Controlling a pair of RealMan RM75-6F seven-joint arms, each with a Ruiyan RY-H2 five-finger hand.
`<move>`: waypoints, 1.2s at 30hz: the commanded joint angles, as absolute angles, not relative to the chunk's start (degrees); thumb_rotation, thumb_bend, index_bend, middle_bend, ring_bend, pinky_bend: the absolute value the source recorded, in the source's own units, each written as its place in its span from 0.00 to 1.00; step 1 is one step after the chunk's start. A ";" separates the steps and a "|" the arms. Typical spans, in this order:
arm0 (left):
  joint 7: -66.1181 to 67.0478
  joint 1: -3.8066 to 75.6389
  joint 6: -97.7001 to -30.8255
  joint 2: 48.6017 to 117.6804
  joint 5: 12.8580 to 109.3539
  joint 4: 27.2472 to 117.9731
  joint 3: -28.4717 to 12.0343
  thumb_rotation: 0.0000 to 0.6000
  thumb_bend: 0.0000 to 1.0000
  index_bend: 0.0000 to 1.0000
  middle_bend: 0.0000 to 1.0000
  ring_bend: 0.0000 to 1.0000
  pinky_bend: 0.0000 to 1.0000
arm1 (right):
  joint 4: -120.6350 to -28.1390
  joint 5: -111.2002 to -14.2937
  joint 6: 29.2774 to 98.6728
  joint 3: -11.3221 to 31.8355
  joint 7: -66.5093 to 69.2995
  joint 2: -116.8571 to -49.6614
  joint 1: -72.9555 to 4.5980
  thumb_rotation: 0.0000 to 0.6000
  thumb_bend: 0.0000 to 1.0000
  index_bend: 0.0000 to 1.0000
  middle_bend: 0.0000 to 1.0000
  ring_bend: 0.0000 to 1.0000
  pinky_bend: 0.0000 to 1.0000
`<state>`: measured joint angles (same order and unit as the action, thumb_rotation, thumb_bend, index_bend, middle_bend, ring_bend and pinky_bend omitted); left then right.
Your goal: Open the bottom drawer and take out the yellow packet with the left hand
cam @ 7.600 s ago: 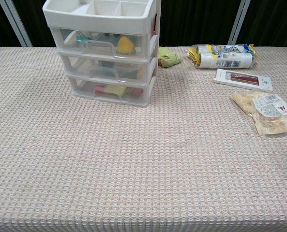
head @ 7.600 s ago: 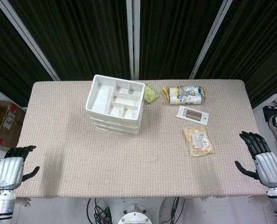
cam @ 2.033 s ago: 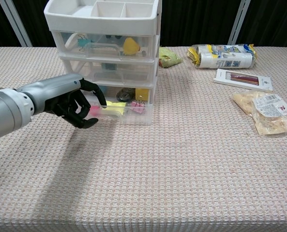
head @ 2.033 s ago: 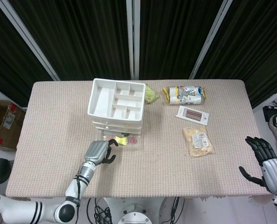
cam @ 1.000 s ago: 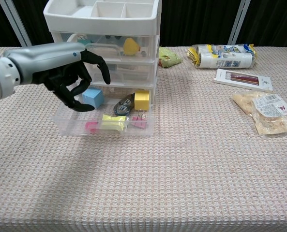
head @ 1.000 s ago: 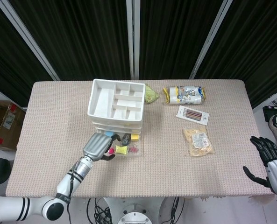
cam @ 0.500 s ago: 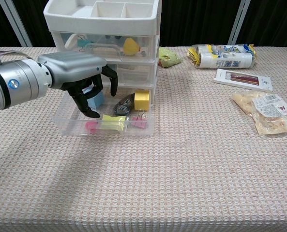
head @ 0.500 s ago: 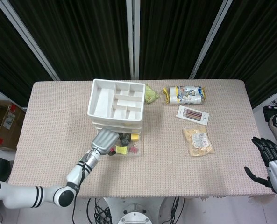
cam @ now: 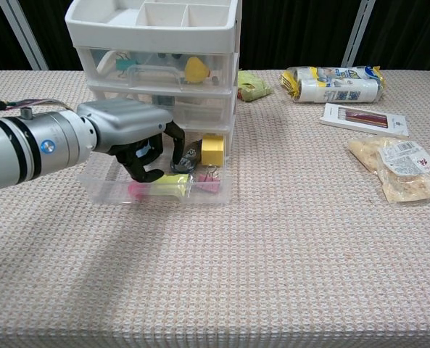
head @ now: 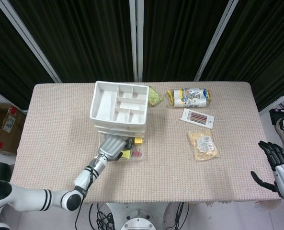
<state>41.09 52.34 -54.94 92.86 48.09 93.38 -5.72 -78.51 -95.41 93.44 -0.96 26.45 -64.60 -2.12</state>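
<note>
Reaching into the open bottom drawer (cam: 109,190), the left hand (cam: 131,130) has its fingers (cam: 177,148) curled down, holding nothing. The yellow packet (cam: 170,187) lies in the drawer just under those fingers, beside a pink thing (cam: 135,190). The right hand (head: 277,165) is spread wide past the table (head: 180,177) edge, far from the drawers.
</note>
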 commanded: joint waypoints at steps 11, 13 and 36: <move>42.69 55.85 -51.11 91.46 44.59 91.68 -5.95 1.00 0.09 0.43 0.79 0.90 1.00 | -77.84 -94.67 92.87 -0.79 26.99 -64.77 -2.01 1.00 0.21 0.00 0.08 0.00 0.01; 42.32 56.50 -49.64 91.01 43.48 91.65 -6.01 1.00 0.08 0.43 0.79 0.90 1.00 | -77.62 -94.55 92.73 -0.80 27.17 -64.87 -1.99 1.00 0.21 0.00 0.08 0.00 0.01; 37.30 62.45 -43.56 90.55 39.37 88.88 -5.72 1.00 0.06 0.44 0.78 0.90 1.00 | -75.99 -93.82 92.47 -0.73 28.19 -65.52 -1.43 1.00 0.21 0.00 0.09 0.00 0.01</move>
<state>37.38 62.36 -43.63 90.48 39.46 88.95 -5.80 -76.01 -93.84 92.48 -0.73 28.18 -65.51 -1.45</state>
